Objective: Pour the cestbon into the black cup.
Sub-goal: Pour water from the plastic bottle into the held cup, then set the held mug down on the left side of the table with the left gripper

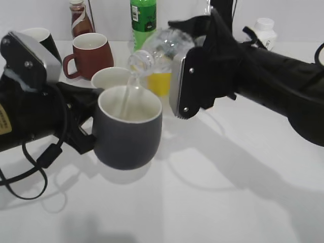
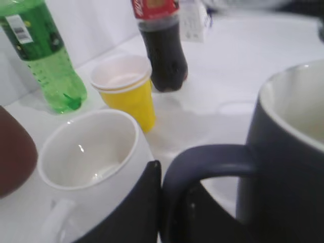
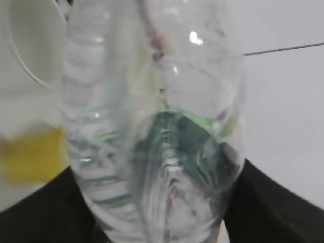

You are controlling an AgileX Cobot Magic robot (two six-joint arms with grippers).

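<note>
My right gripper (image 1: pixel 195 66) is shut on the cestbon (image 1: pixel 162 45), a clear ribbed bottle tipped to the left with its open mouth over the black cup (image 1: pixel 129 136). A thin stream of water runs from the mouth into the cup. The bottle fills the right wrist view (image 3: pixel 152 152), the green soda bottle showing through. My left gripper (image 2: pixel 174 202) is shut on the handle of the black cup (image 2: pixel 283 147) and holds it above the table. The cup is matte charcoal with a white inside.
A white mug (image 1: pixel 109 77) and a yellow paper cup (image 1: pixel 158 83) stand just behind the black cup. A maroon mug (image 1: pixel 91 53), a cola bottle (image 1: pixel 80 19), a green soda bottle (image 1: pixel 143 17) and a white jar (image 1: pixel 263 31) stand at the back.
</note>
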